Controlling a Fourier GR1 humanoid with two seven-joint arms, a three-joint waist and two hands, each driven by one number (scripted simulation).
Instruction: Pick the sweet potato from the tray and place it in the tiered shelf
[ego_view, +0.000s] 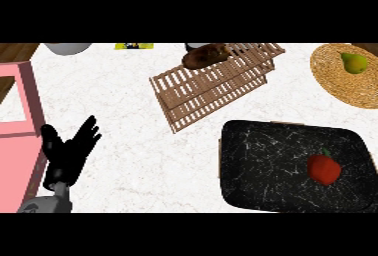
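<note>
Placement stage, judged complete or nearly so: the brown, lumpy sweet potato (204, 56) lies on the upper level of the slatted wooden tiered shelf (214, 85), near its far corner, with no hand touching it. The black, white-veined rectangular tray (273, 165) at lower right carries only a red bell pepper (324, 168), well apart from the shelf. The robot's left hand (68, 152) shows at lower left above the white speckled counter (133, 165), its black fingers (88, 129) straight and spread, holding nothing; it reads as resting. The right hand is not in view. A round woven mat (341, 75) at upper right bears a green pear (354, 62); a pink frame-like object (22, 135) runs along the left edge, and a grey rounded vessel (68, 48) sits at the top edge. Whether the sweet potato sits steady on the slats cannot be told. The next move, as a judgement, calls only for checking that it rests securely and keeping both hands away from the shelf
</note>
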